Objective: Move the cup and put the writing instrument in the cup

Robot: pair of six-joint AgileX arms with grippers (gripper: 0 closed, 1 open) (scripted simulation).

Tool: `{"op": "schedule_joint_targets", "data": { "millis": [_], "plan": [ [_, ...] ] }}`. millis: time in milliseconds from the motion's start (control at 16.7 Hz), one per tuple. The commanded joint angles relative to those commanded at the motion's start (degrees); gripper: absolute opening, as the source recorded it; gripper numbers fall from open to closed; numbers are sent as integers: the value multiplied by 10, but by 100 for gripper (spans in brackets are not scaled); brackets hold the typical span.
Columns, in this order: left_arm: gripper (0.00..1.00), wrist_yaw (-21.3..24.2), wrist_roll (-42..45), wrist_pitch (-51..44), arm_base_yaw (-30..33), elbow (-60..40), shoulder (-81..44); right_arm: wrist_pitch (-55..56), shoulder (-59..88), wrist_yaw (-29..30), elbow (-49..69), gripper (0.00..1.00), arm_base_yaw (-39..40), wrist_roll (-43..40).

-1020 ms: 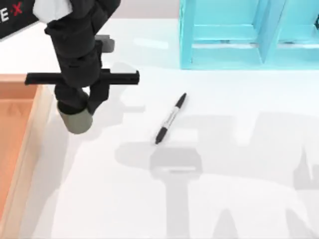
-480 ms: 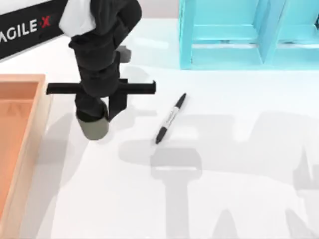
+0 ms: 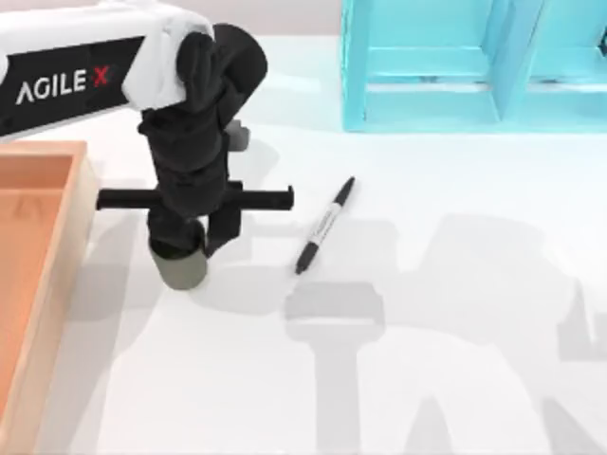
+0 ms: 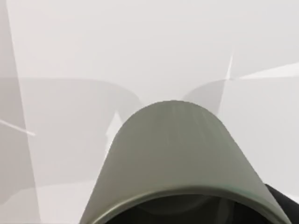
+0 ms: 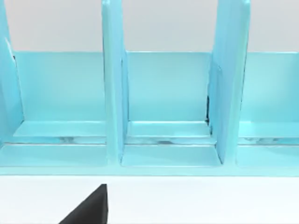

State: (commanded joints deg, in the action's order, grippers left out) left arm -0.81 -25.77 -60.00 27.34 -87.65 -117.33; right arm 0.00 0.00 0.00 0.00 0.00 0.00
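The white table [image 3: 455,379] carried a turquoise shelf unit [image 3: 474,66] along its far edge and a wooden tray [image 3: 38,284] at its left side, and the left arm [image 3: 85,81] reached in from the left over the open surface between them. In the second before this moment that arm had swung toward the middle of the table and sunk lower, bringing its load from beside the tray to a spot near the pen. The left gripper [image 3: 190,242] was clenched on the cup [image 3: 183,268], which hung upright beneath it; the wrist view showed the cup's [image 4: 173,154] rim close under the camera with bare table beyond. Whether the base was touching the table could not be told. The marker [image 3: 323,226] lay flat and untouched, just to the right of the cup. The right gripper [image 5: 86,210] was parked facing the shelf unit, and whether its claw was released or clenched could not be told. Judging by this, the cup's move was nearly done, and the setting down, letting go and pen pickup remained.
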Motion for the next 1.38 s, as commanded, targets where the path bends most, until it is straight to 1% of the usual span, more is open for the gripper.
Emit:
{"op": "schedule_joint_targets", "data": {
  "millis": [120,900,960,1380],
  "plan": [
    [0,0,0,0,0,0,0,0,0,0,0,100,0,0],
    [98,0,0,0,0,0,0,0,0,0,0,100,0,0],
    [100,0,0,0,0,0,0,0,0,0,0,100,0,0],
    [100,0,0,0,0,0,0,0,0,0,0,100,0,0]
  ]
}}
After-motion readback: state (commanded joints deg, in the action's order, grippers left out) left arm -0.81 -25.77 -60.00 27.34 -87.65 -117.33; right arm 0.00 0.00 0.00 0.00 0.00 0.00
